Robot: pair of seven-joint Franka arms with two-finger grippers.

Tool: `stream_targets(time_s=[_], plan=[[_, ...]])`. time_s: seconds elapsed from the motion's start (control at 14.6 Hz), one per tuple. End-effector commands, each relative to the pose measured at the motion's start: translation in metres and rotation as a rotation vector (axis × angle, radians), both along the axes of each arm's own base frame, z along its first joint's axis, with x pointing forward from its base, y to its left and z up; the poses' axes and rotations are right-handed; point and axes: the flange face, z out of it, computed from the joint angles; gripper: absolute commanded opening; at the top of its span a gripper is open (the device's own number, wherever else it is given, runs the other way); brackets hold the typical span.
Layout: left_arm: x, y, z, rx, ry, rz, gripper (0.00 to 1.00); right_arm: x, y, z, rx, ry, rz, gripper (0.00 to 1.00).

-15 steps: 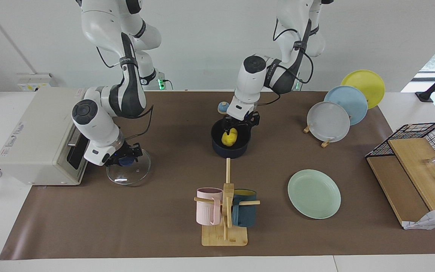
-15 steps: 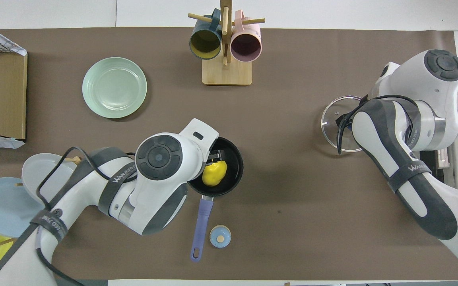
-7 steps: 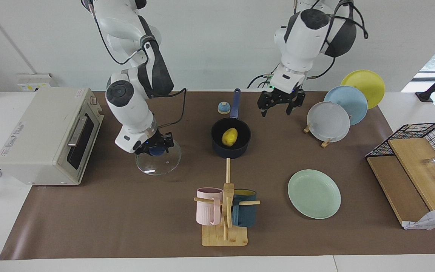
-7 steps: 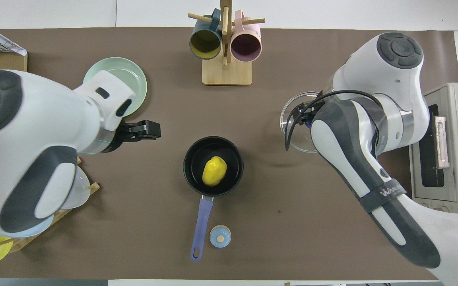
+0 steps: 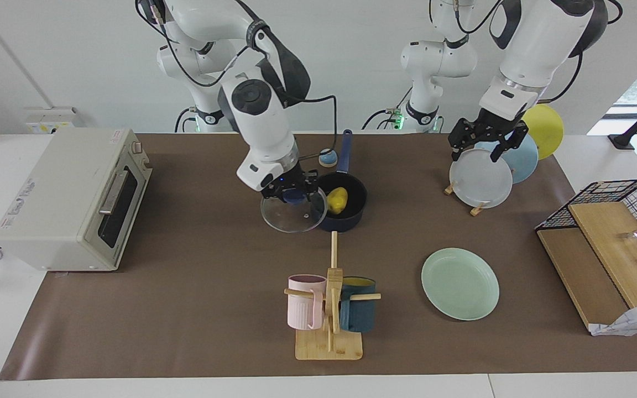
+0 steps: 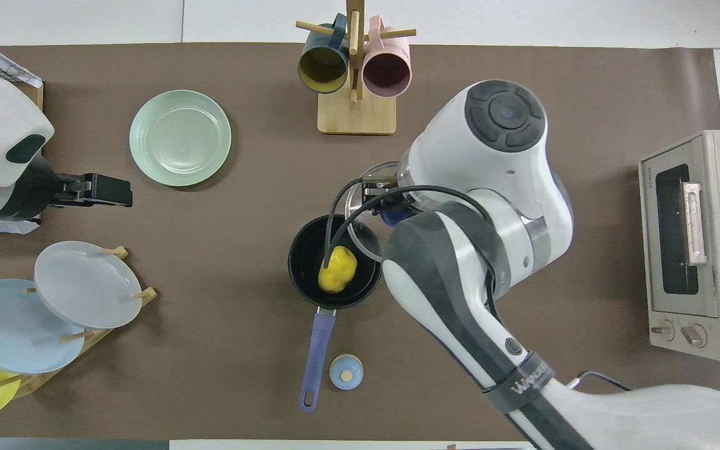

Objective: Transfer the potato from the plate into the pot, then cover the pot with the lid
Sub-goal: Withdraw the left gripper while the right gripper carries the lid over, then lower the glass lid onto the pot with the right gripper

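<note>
The yellow potato (image 5: 338, 200) (image 6: 337, 269) lies inside the navy pot (image 5: 347, 222) (image 6: 302, 250), whose blue handle (image 5: 345, 149) points toward the robots. My right gripper (image 5: 294, 195) (image 6: 391, 216) is shut on the blue knob of the glass lid (image 5: 293, 216) (image 6: 356, 209). It holds the lid in the air, over the pot's rim on the side toward the right arm's end. My left gripper (image 5: 486, 142) (image 6: 96, 190) is open and empty, raised over the plate rack. The mint-green plate (image 5: 459, 283) (image 6: 180, 137) lies bare, farther from the robots than the pot.
A toaster oven (image 5: 69, 193) stands at the right arm's end. A mug tree (image 5: 329, 315) with two mugs stands farther out than the pot. A rack of grey, blue and yellow plates (image 5: 480, 179) and a wire basket (image 5: 611, 193) are at the left arm's end. A small blue dome (image 5: 327, 157) sits beside the pot handle.
My right gripper has carried the lid from beside the toaster oven across to the pot's edge. My left gripper rose from the potato in the pot and drew back over the plate rack.
</note>
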Motion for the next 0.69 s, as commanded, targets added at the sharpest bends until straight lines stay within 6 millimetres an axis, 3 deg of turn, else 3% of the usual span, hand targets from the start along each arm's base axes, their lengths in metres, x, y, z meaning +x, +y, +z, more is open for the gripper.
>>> stream_targets(time_s=[0.0,0.14,0.34,0.48,0.55,0.62], plan=[[-0.003,0.013,0.004,0.035,0.016,-0.018,1.00,-0.016,0.033,-0.004,0.019,-0.001,-0.036,0.63],[-0.003,0.020,0.005,0.043,0.021,-0.005,1.00,-0.033,0.054,-0.007,0.017,0.000,-0.042,0.63],[0.000,0.035,0.033,0.040,0.004,0.022,1.00,-0.059,0.070,-0.023,0.007,-0.019,-0.011,0.63],[0.000,0.044,0.046,0.045,0.014,0.038,1.00,-0.061,0.068,-0.025,0.001,-0.016,-0.010,0.63],[0.002,0.052,0.046,0.047,0.017,0.052,1.00,-0.060,0.068,-0.025,0.000,-0.021,-0.010,0.63],[0.006,0.047,0.039,0.050,0.032,0.044,1.00,-0.059,0.069,-0.022,0.003,-0.023,-0.010,0.63]])
